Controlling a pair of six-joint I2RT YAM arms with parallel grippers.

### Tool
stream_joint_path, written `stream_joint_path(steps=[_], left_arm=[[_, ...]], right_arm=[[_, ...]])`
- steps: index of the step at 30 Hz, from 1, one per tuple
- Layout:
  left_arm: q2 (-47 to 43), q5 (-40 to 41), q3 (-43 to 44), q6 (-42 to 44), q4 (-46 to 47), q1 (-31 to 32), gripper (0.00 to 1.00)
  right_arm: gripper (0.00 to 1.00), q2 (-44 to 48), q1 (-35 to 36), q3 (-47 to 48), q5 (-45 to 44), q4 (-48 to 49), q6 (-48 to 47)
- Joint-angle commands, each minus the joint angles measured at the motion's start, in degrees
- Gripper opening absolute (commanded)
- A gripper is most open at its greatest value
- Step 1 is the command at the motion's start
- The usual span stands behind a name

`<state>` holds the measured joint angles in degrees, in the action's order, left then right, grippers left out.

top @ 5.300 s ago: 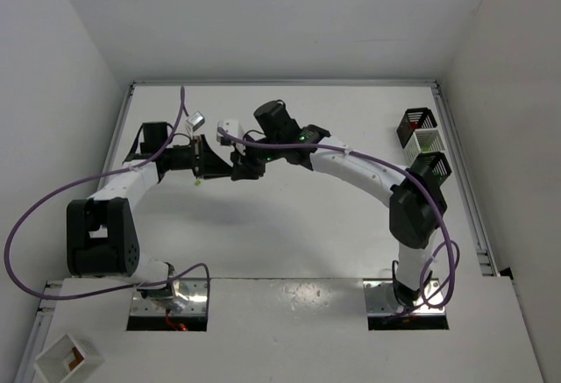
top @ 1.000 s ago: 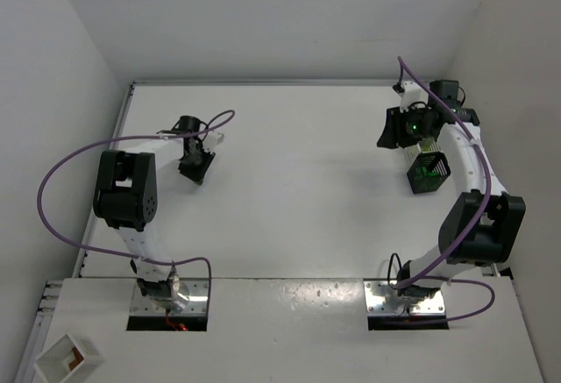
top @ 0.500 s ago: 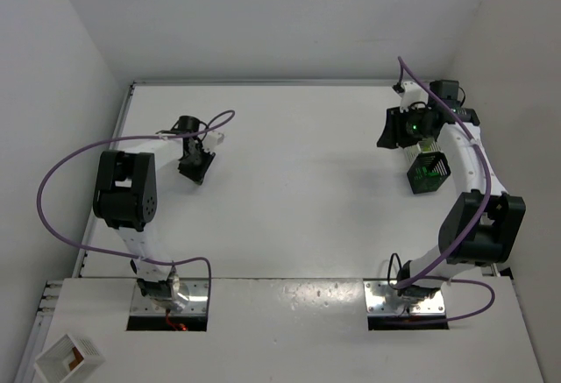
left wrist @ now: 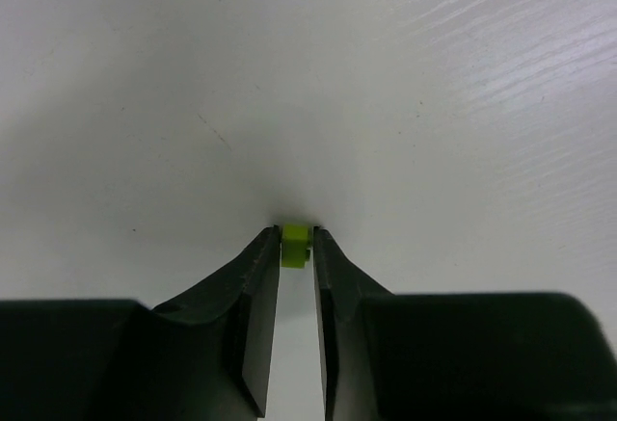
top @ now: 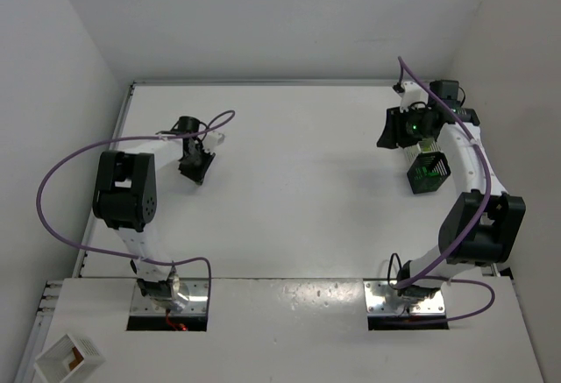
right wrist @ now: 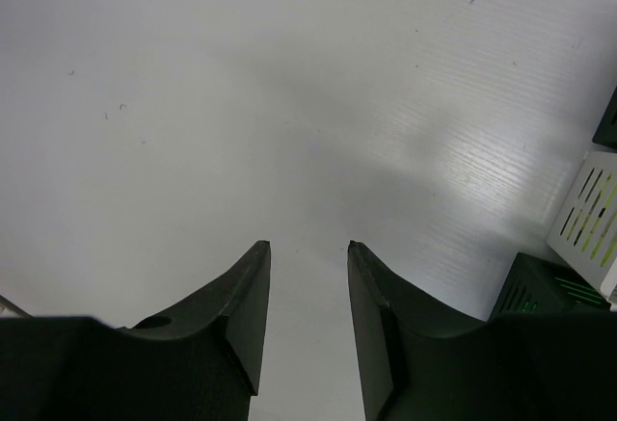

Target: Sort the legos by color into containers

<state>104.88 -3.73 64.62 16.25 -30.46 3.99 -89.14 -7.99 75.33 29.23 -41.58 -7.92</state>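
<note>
A tiny lime lego (left wrist: 295, 245) sits pinched between the tips of my left gripper (left wrist: 296, 235), right at the white table surface. From above, that left gripper (top: 195, 173) points down at the table's left side; the lego is too small to make out there. My right gripper (right wrist: 308, 245) stands open with nothing between its fingers, hovering at the far right (top: 391, 131) beside the containers. A black slatted container (top: 428, 173) shows green inside. In the right wrist view a black container (right wrist: 540, 288) lies next to a white slatted one (right wrist: 590, 217).
A white slatted bin (top: 425, 145) is partly hidden under the right arm. A white square box (top: 66, 358) with brown inside lies off the table at the near left. Purple cables loop from both arms. Walls enclose the table's left, far and right edges.
The left jaws have closed a little onto the lime lego. Neither arm has shifted in the last second; earlier both grippers were together at the table's far middle.
</note>
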Motion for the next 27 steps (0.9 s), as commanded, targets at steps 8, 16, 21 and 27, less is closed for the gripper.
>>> stream_joint_path(steps=[8, 16, 21, 27], left_arm=[[0.2, -2.6, -2.9, -0.2, -1.5, -0.6, 0.18], [-5.7, -28.9, -2.9, -5.3, -0.7, -4.3, 0.07], [-11.6, -50.6, -3.4, -13.8, 4.9, -5.7, 0.06], [-16.5, -68.6, -3.5, -25.3, 13.5, -4.4, 0.05]], right_arm=[[0.37, 2.6, 1.6, -0.6, 3.8, 3.3, 1.5], [0.36, 5.4, 8.2, -4.9, 10.7, 14.7, 11.4], [0.36, 6.5, 15.7, -5.6, 11.7, 23.5, 15.7], [0.4, 6.2, 23.2, -5.7, 12.3, 23.6, 8.3]])
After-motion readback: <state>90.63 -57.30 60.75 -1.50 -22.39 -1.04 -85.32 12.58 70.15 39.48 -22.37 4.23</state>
